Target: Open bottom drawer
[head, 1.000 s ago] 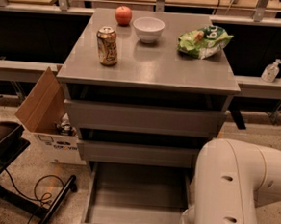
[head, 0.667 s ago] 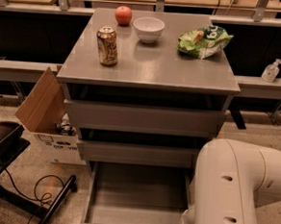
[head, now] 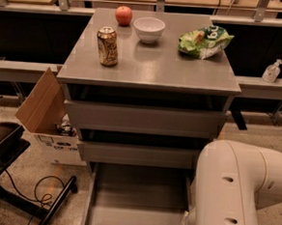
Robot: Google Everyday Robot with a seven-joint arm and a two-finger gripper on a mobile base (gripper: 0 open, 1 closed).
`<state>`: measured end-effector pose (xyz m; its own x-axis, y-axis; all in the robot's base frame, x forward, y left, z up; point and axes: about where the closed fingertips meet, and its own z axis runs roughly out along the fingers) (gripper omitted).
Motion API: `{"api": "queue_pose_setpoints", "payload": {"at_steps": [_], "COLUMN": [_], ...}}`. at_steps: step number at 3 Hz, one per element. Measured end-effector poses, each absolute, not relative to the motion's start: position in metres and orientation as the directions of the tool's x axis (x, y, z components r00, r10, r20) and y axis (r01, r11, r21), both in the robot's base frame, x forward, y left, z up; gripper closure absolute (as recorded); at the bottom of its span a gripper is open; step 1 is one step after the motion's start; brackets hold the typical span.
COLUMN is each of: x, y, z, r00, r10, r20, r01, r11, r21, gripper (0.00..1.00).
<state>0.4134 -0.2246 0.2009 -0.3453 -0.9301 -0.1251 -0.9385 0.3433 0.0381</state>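
Note:
The grey cabinet (head: 149, 69) stands in the middle of the camera view. Its bottom drawer (head: 135, 201) is pulled out toward me, and its grey box tray shows open below the two taller drawer fronts (head: 145, 118). The drawer's front panel is cut off by the lower edge of the view. My white arm (head: 237, 189) fills the lower right, beside the drawer's right wall. My gripper is partly in view, just left of the arm at the bottom edge.
On the cabinet top are a drink can (head: 108, 46), a red apple (head: 123, 15), a white bowl (head: 149, 29) and a green chip bag (head: 204, 40). An open cardboard box (head: 44, 107) and a black stand with a cable (head: 52, 200) sit at the left. Bottles (head: 272, 71) stand on the right ledge.

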Motion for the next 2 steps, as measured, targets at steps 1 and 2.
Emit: {"api": "queue_pose_setpoints", "payload": {"at_steps": [1, 2], "x": [0.4134, 0.4125], "y": [-0.2246, -0.2241], "z": [0.2009, 0.2], "r00": [-0.345, -0.345], "r10": [-0.93, -0.93], "r20": [-0.125, -0.125], "r01": [-0.938, -0.939], "r11": [0.343, 0.343], "r21": [0.038, 0.04], "gripper": [0.0, 0.18]}}
